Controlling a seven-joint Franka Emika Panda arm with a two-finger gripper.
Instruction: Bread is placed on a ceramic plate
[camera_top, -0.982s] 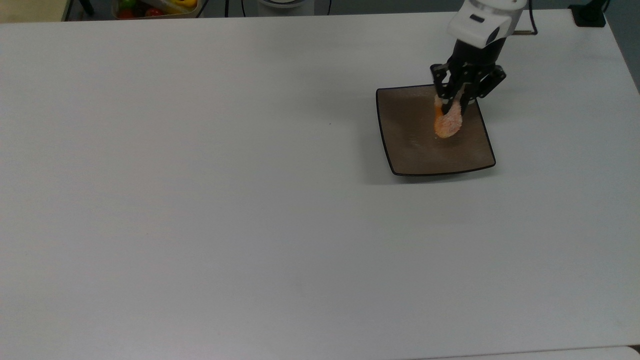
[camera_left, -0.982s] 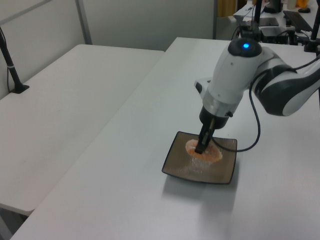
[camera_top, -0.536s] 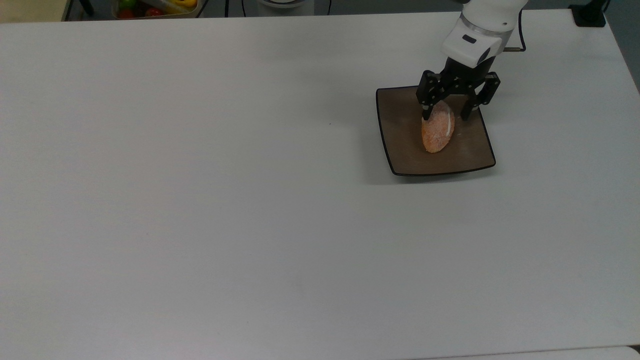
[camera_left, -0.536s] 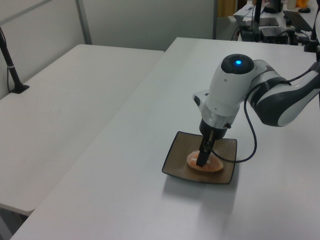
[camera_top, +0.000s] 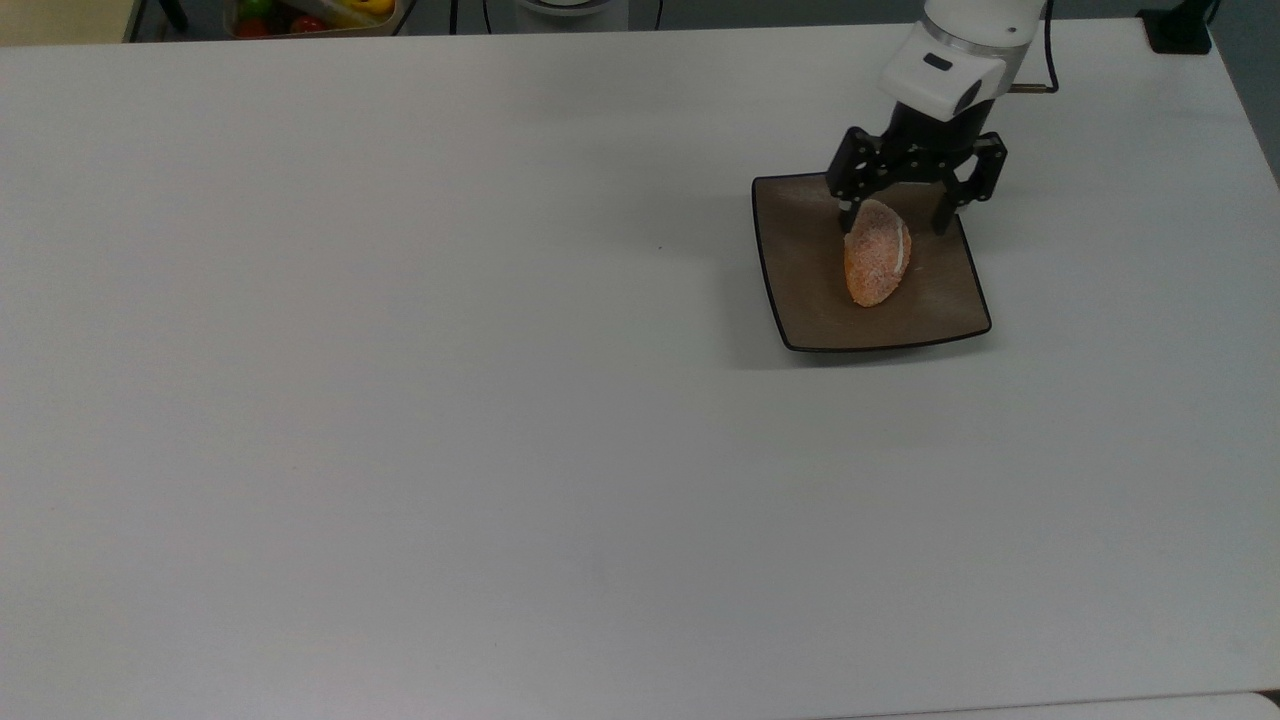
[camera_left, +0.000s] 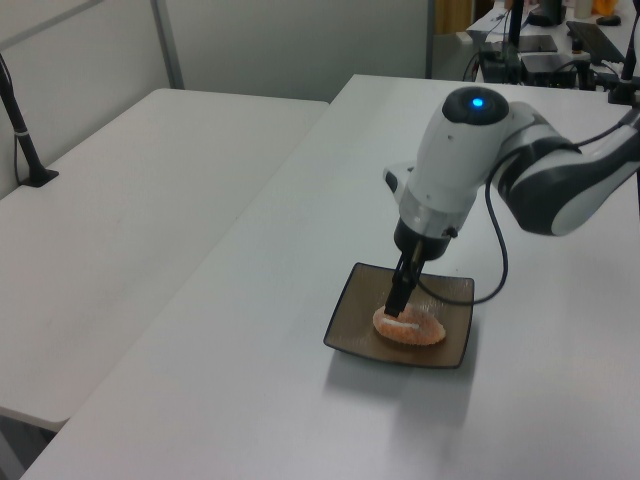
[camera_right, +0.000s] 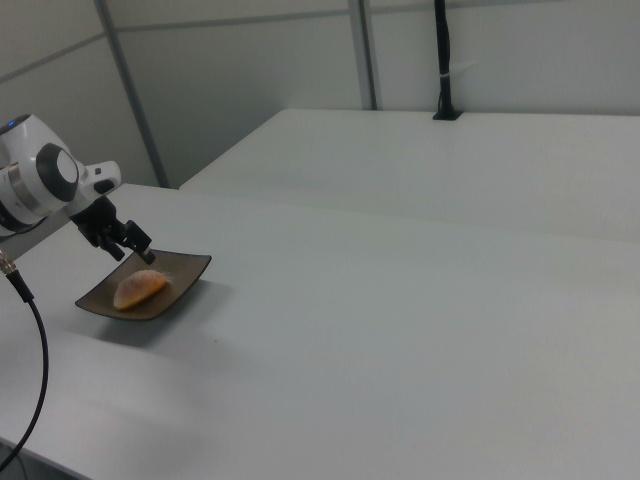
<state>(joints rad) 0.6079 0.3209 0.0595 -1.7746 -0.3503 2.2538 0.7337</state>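
Note:
The orange-golden bread (camera_top: 876, 252) lies flat on the square brown ceramic plate (camera_top: 810, 290), its white slit facing the top view's right. It shows too in the left view as bread (camera_left: 410, 326) on the plate (camera_left: 350, 322), and in the right view as bread (camera_right: 140, 287) on the plate (camera_right: 185, 268). My gripper (camera_top: 895, 218) hangs open just above the bread's far end, a finger on either side and nothing held. It also appears in the left view as the gripper (camera_left: 398, 300) and in the right view as the gripper (camera_right: 132, 246).
The plate sits on a wide white table (camera_top: 400, 400) near its far right corner in the top view. A container of colourful items (camera_top: 310, 15) stands beyond the table's far edge. A second white table (camera_left: 120, 200) adjoins it in the left view.
My gripper opened and let go of the bread, which dropped from tilted to lying flat on the plate. The gripper then rose slightly.

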